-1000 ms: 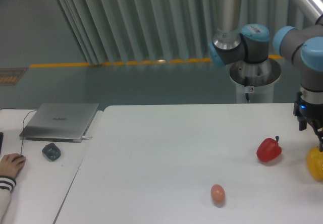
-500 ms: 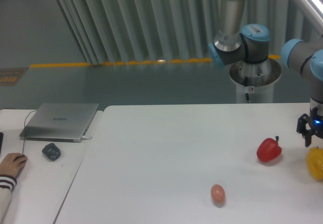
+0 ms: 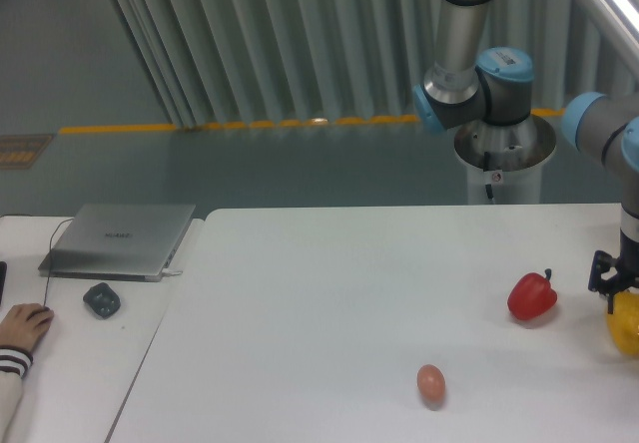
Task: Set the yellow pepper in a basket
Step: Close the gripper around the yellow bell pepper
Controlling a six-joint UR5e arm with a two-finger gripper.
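Observation:
The yellow pepper (image 3: 625, 327) lies at the far right edge of the white table (image 3: 329, 293), partly cut off by the frame. My gripper (image 3: 629, 289) hangs straight above it, well clear of its top. Both fingers are out of the frame. The jaws are spread as wide as before, so the gripper is open and holds nothing. No basket is in view.
A red pepper (image 3: 532, 297) with a dark stem lies just left of the gripper. A tan egg (image 3: 430, 383) lies near the front. A laptop (image 3: 120, 238), a mouse (image 3: 101, 299) and a person's hand (image 3: 20, 325) are on the left table.
My gripper has moved only a little and is still well above the yellow pepper. The peppers and the egg have not moved.

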